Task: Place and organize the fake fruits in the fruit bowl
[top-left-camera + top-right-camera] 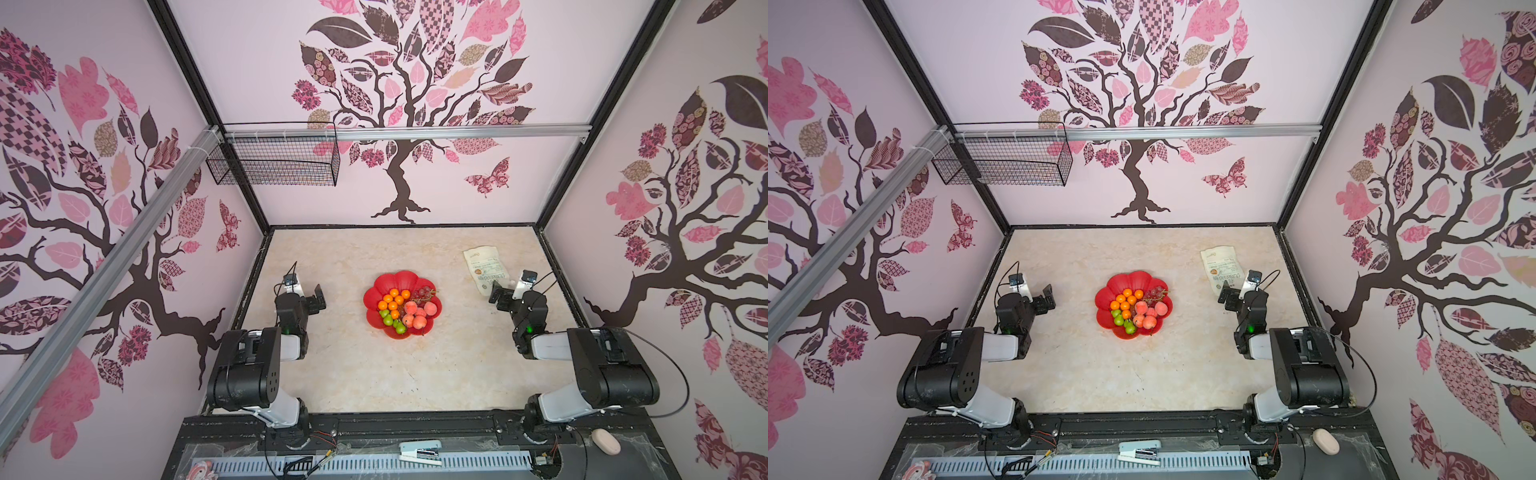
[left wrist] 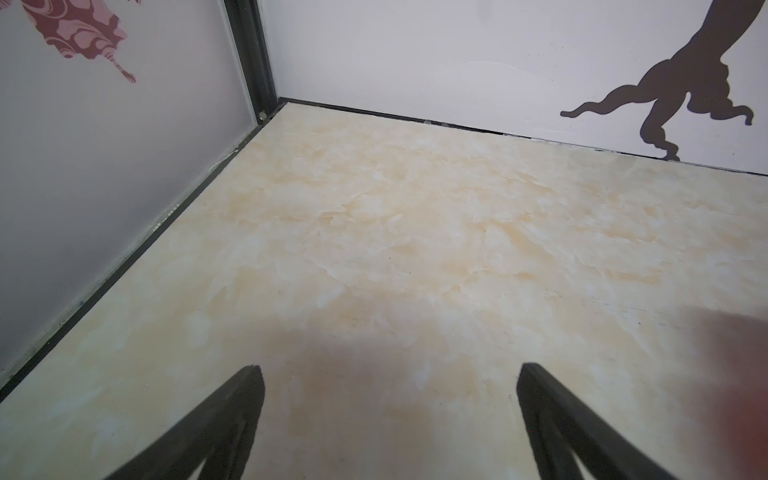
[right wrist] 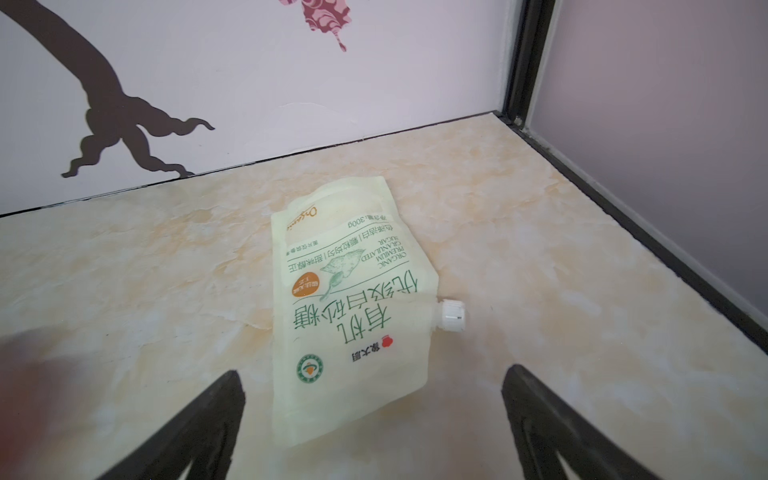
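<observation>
Seemingly the placing step is done: the fake fruits (image 1: 410, 308) lie grouped by kind inside the fruit bowl (image 1: 395, 279) at the middle of the table (image 1: 374, 374); the left gripper (image 2: 388, 368) and right gripper (image 1: 500, 296) hang released and empty near the side edges; no stray fruit shows, so the next move probably calls only for a check, leaving the pouch (image 3: 353, 299) alone

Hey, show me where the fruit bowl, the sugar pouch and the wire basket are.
Fruit bowl (image 1: 392, 280): a top view, bare red petal at its far rim.
Sugar pouch (image 3: 353, 291): right wrist view, middle of its printed face.
Wire basket (image 1: 282, 166): a top view, its wide mesh side.
</observation>
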Robot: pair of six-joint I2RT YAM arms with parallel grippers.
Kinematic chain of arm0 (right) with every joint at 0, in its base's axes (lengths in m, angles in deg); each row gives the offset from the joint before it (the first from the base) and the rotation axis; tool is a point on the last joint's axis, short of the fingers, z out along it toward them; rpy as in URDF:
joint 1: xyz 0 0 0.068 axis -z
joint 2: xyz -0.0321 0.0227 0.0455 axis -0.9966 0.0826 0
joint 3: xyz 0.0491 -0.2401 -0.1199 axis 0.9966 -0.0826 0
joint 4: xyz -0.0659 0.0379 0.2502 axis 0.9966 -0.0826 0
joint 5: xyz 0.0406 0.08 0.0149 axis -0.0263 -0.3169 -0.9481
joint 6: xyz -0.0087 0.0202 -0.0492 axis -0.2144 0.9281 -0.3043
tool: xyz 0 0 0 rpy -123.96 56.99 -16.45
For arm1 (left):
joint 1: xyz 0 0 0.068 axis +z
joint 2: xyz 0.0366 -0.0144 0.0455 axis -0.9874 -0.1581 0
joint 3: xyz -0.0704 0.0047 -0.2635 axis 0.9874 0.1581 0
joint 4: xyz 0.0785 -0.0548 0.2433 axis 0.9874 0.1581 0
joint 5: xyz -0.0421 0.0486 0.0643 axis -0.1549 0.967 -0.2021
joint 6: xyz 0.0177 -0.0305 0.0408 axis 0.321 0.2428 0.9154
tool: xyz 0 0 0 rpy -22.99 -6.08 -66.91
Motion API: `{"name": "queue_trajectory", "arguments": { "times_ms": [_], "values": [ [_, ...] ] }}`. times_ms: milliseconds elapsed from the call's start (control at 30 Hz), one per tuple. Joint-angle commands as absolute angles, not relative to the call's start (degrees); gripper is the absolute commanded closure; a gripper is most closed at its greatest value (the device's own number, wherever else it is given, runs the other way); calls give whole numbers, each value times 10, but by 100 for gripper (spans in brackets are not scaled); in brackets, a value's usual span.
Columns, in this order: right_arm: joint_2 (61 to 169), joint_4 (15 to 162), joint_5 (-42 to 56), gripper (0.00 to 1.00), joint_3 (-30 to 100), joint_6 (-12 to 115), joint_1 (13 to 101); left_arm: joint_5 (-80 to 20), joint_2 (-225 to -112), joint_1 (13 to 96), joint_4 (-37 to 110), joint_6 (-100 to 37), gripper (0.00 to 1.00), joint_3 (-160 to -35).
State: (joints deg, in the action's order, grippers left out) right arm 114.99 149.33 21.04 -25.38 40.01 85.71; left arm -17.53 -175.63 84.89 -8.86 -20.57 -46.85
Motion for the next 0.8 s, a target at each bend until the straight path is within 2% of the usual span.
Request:
{"name": "queue_trajectory", "arguments": {
  "times_ms": [0,67,167,400,767],
  "values": [
    [1169,1580,181,0,-273,383,859,-175,-1758,846,-102,-195,1,-470],
    [1152,1517,182,0,-257,382,859,-160,-1758,838,-98,-189,1,-472],
    [1161,1556,181,0,-267,383,859,-157,-1756,835,-100,-186,2,-470],
    [1156,1540,180,0,-264,383,859,-128,-1756,816,-84,-171,1,-478],
    [1157,1541,180,0,-264,383,859,-141,-1759,823,-79,-173,1,-481]
  ]
}}
